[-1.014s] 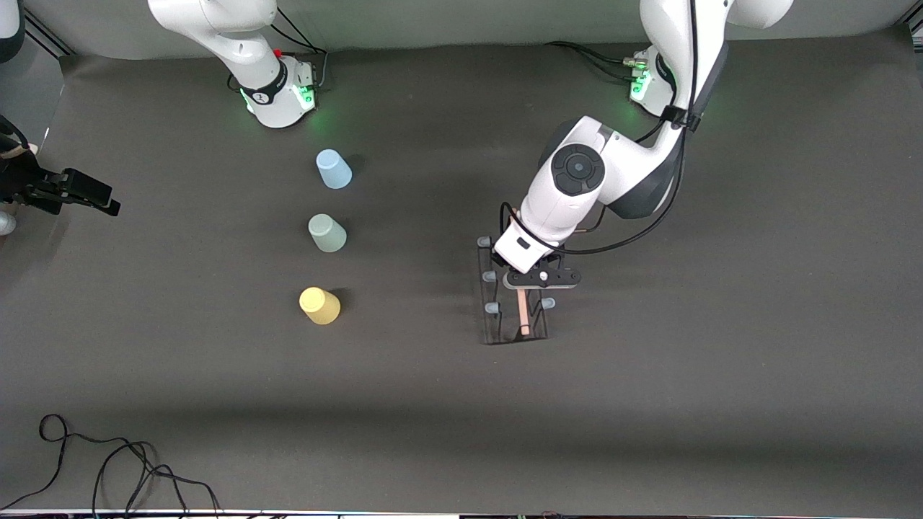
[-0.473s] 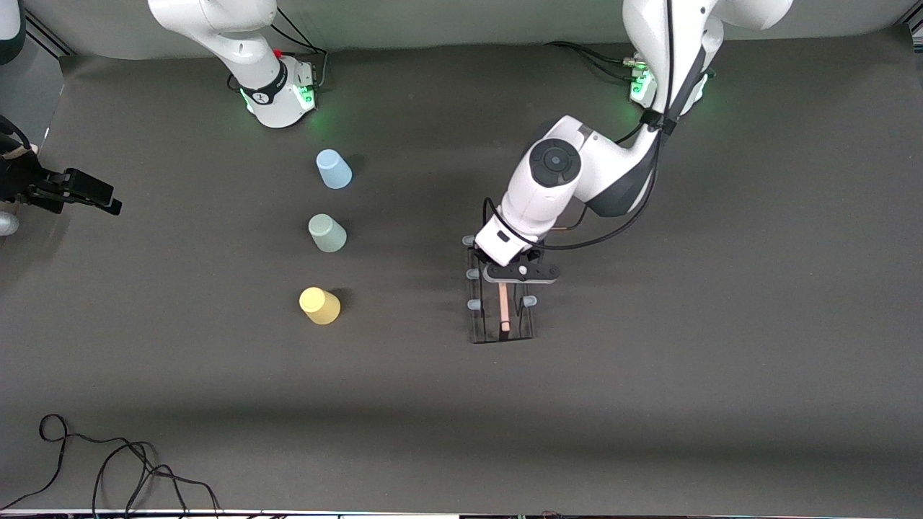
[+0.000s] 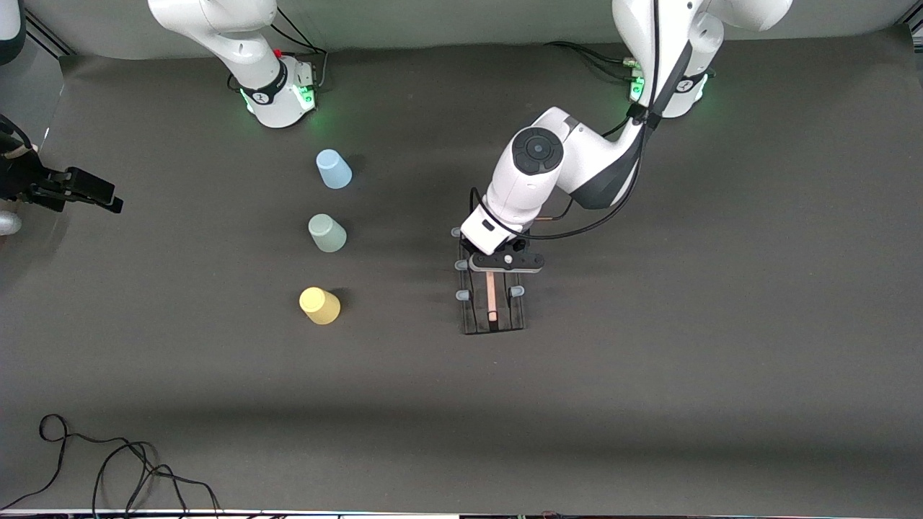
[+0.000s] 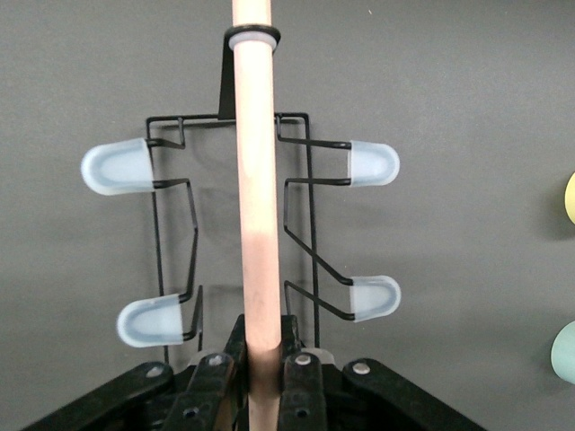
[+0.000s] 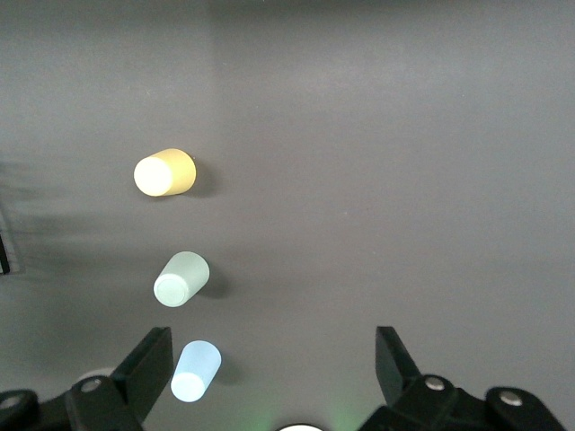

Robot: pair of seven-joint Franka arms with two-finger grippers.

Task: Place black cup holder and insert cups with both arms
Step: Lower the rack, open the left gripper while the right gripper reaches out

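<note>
The left hand (image 3: 497,268) is clamping tight on the light wooden rod handle (image 4: 255,224) of the black cup holder (image 3: 490,303), gripping it at the end toward the robots' bases. The holder is sitting near the middle of the tabletop (image 3: 685,360); whether its base is touching the surface or hanging just above it I cannot tell, so placing it is in hand but not finished. In the left wrist view all visible grey-tipped pegs (image 4: 117,166) are bare. The three cups are standing upside down in a row toward the right arm's end, well apart from the holder: the light blue cup (image 3: 333,169) farthest from the front camera, the pale green cup (image 3: 327,233) between, the yellow cup (image 3: 319,305) nearest. The right hand (image 5: 274,377) is waiting high over them, its fingers spread wide and holding nothing. No cup is inserted yet; all three are left to do.
</note>
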